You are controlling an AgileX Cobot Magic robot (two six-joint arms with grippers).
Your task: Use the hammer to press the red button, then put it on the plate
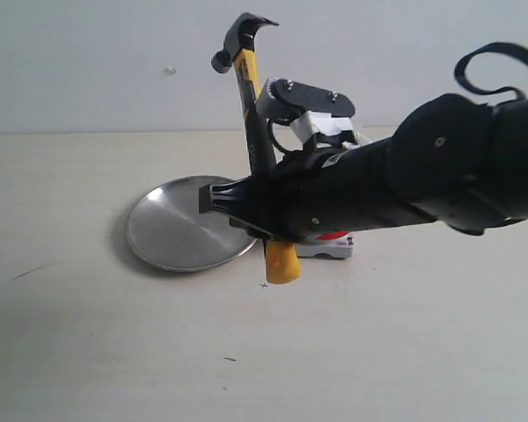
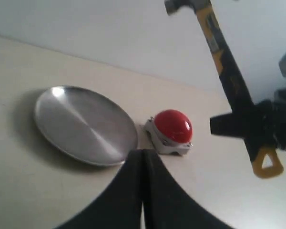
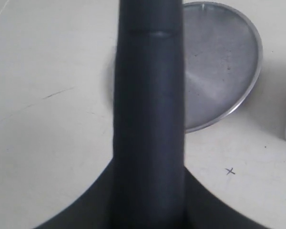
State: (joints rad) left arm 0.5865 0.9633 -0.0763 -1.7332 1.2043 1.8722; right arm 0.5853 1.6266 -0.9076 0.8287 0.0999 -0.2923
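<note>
My right gripper (image 1: 255, 211) is shut on the hammer (image 1: 249, 88) and holds it upright above the table, dark head up and yellow butt (image 1: 282, 262) down. In the right wrist view the black handle (image 3: 149, 95) fills the middle. The red button (image 2: 173, 126) sits on its grey base right of the plate (image 2: 81, 124). In the exterior view my right arm hides most of the button; only its base (image 1: 330, 249) and a sliver of the red top show. The hammer hangs near the plate's (image 1: 172, 233) right rim. My left gripper (image 2: 142, 157) is shut and empty, on the near side of the plate and button.
The pale table (image 1: 88, 352) runs back to a plain light wall. A small pen cross (image 1: 265, 285) is marked just in front of the hammer's butt. My right arm (image 1: 440, 176) reaches in from the right, over the button.
</note>
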